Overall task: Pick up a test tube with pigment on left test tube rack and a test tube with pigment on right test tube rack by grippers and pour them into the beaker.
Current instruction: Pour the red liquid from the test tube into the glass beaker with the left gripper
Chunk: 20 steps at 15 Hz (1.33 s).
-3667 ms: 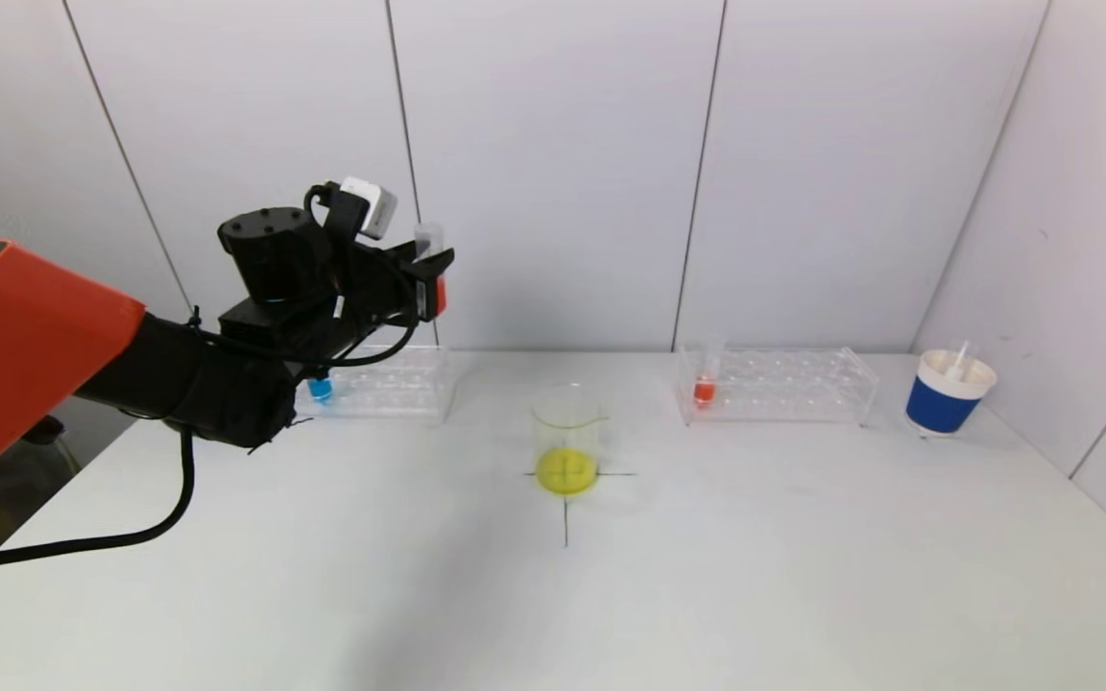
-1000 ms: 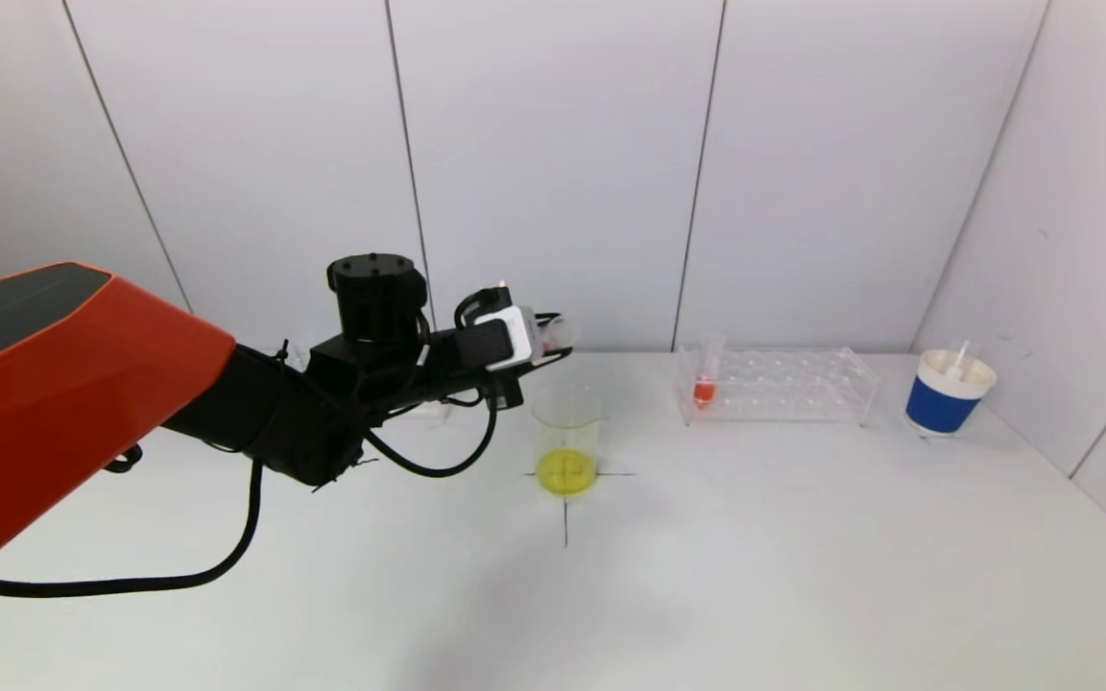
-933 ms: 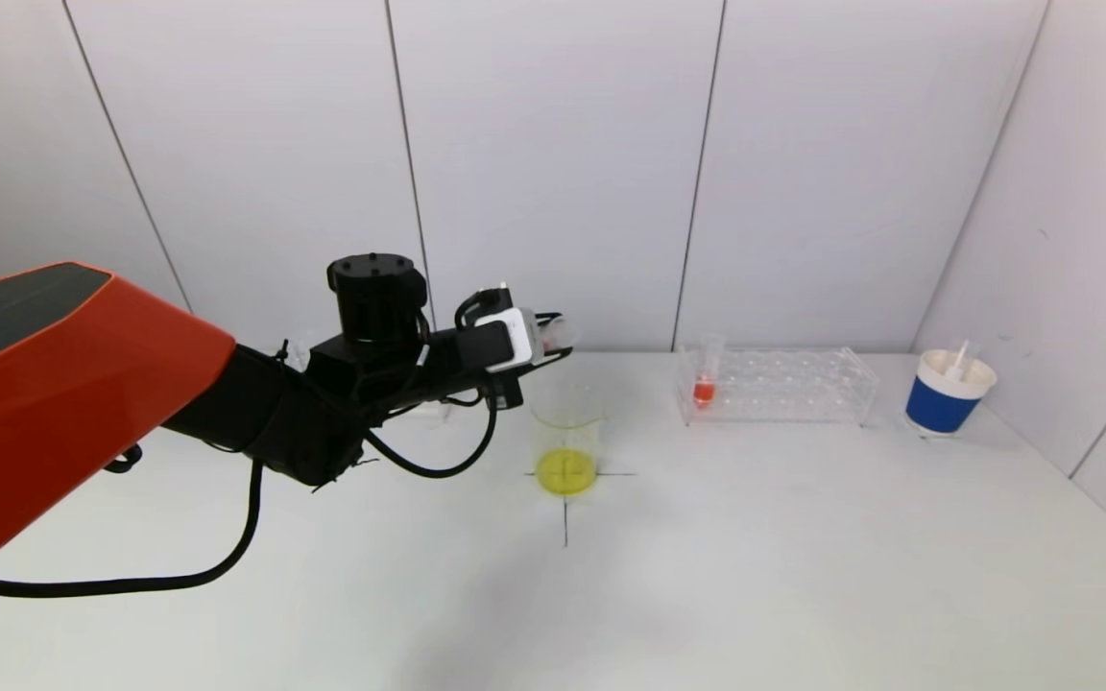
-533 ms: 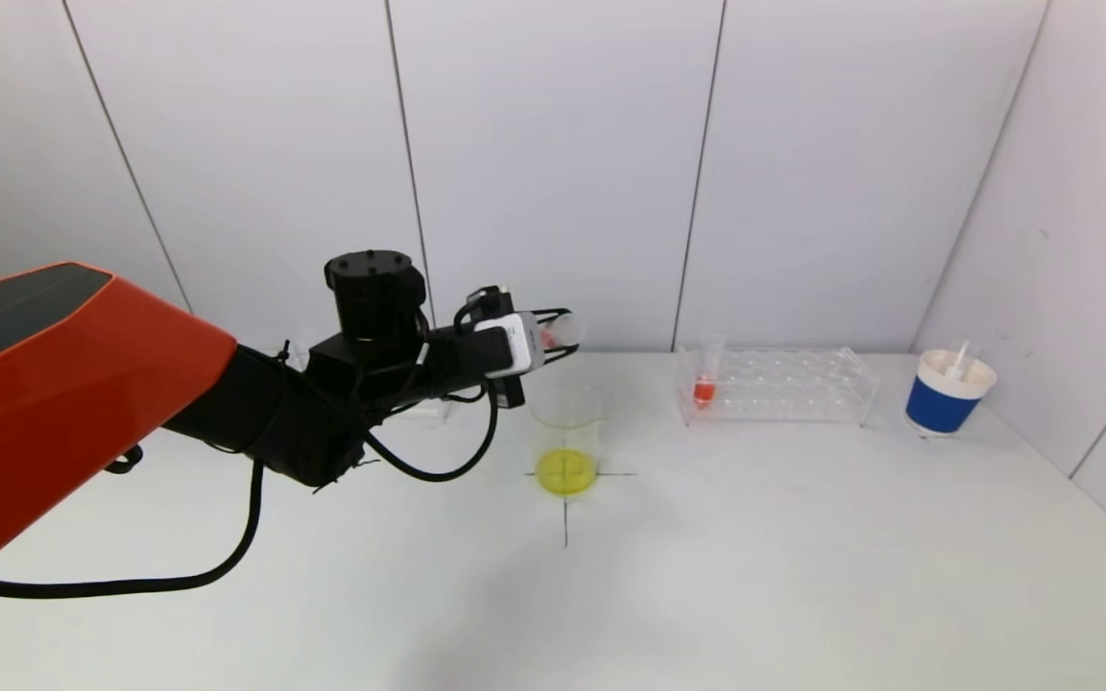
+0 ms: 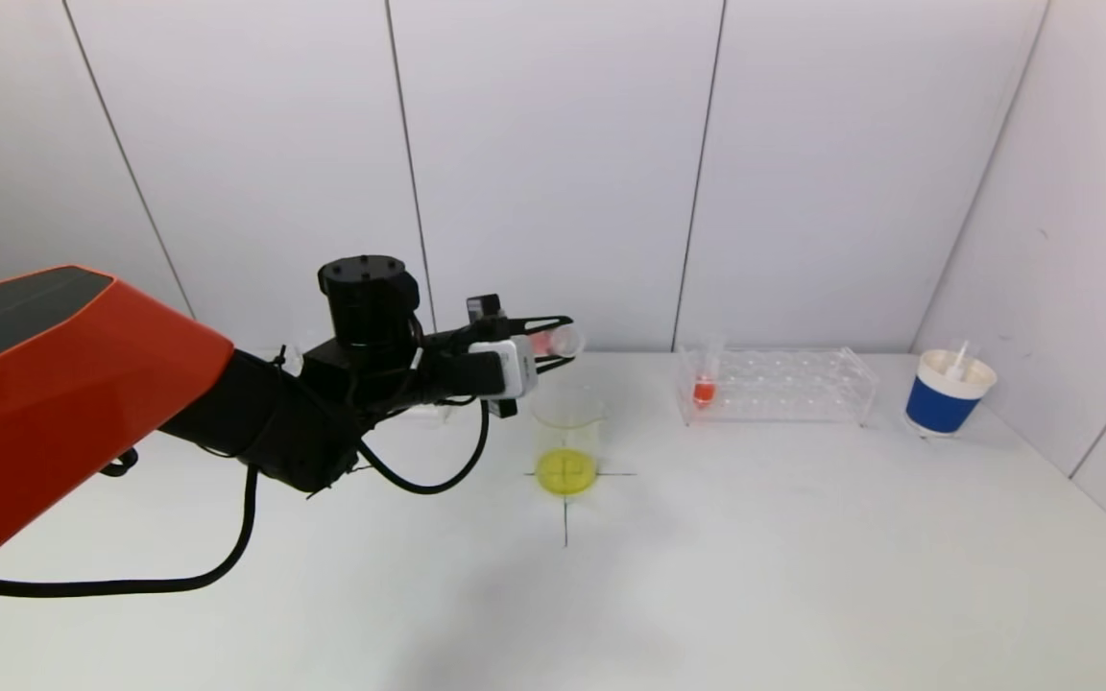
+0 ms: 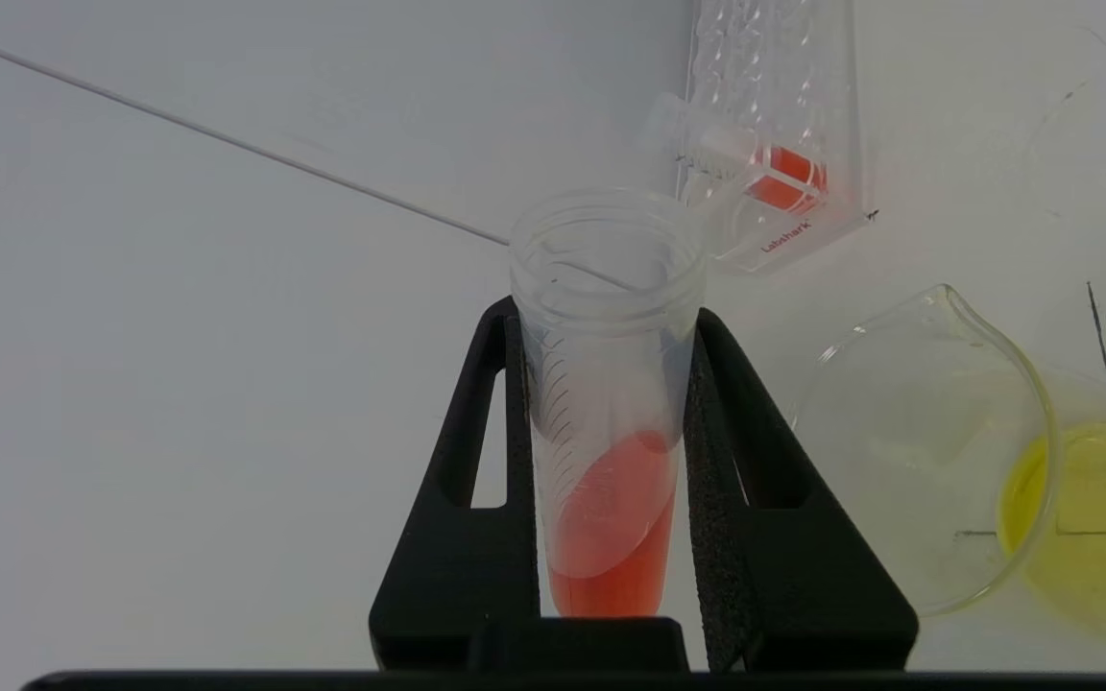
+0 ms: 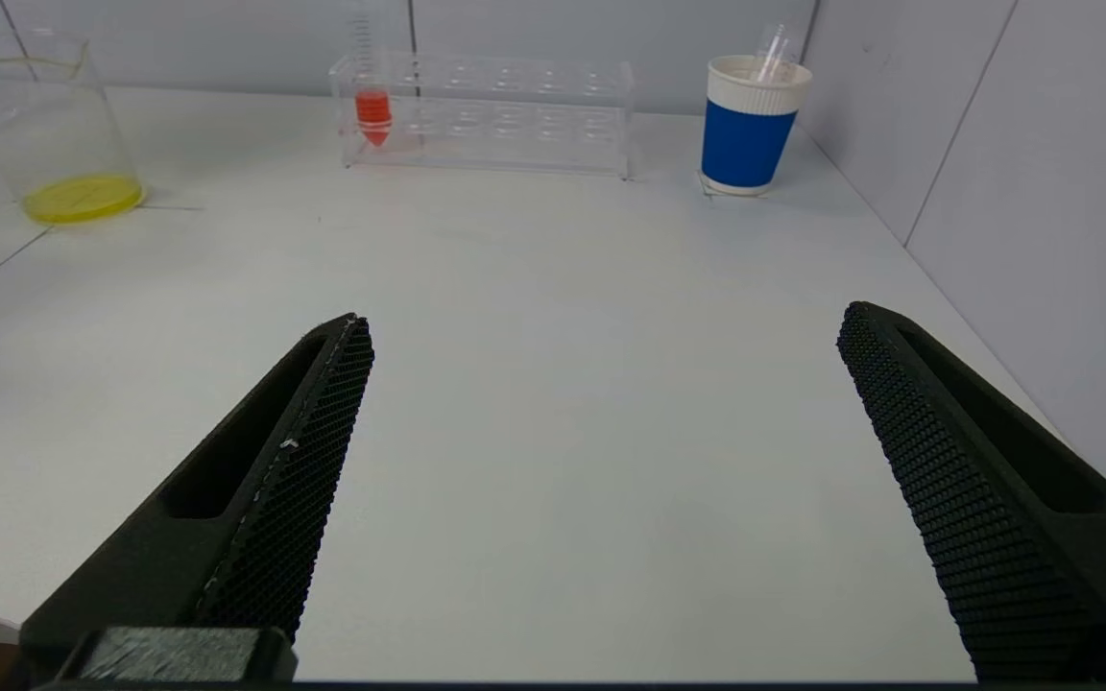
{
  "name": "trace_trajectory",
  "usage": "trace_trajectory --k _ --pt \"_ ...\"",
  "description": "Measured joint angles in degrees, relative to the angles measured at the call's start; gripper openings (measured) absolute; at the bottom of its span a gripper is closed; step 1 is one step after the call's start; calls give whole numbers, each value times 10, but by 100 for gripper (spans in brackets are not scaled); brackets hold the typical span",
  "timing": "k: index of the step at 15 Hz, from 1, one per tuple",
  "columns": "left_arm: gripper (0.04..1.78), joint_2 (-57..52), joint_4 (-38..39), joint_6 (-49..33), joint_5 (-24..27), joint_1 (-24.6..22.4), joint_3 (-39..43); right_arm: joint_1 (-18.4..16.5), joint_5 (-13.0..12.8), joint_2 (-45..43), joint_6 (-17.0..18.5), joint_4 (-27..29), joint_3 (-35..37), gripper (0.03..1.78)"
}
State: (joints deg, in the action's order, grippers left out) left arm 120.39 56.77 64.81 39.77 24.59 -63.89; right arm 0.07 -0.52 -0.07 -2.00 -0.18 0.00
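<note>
No spillage threatens: your left gripper (image 6: 601, 317) clamps the tilted tube (image 6: 606, 403) beside the beaker (image 5: 567, 437), not above it; pouring now misses. Right gripper (image 7: 601, 403) gapes idle.

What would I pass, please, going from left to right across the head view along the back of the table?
Left gripper holding a tilted test tube → beaker with yellow liquid → right rack with one orange tube at its left end → blue paper cup.
</note>
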Motion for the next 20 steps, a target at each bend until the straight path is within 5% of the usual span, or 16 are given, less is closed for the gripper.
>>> trace_trajectory --k 20 --pt "45 23 -138 196 -5 -15 -76 0 0 0 0 0 0 176"
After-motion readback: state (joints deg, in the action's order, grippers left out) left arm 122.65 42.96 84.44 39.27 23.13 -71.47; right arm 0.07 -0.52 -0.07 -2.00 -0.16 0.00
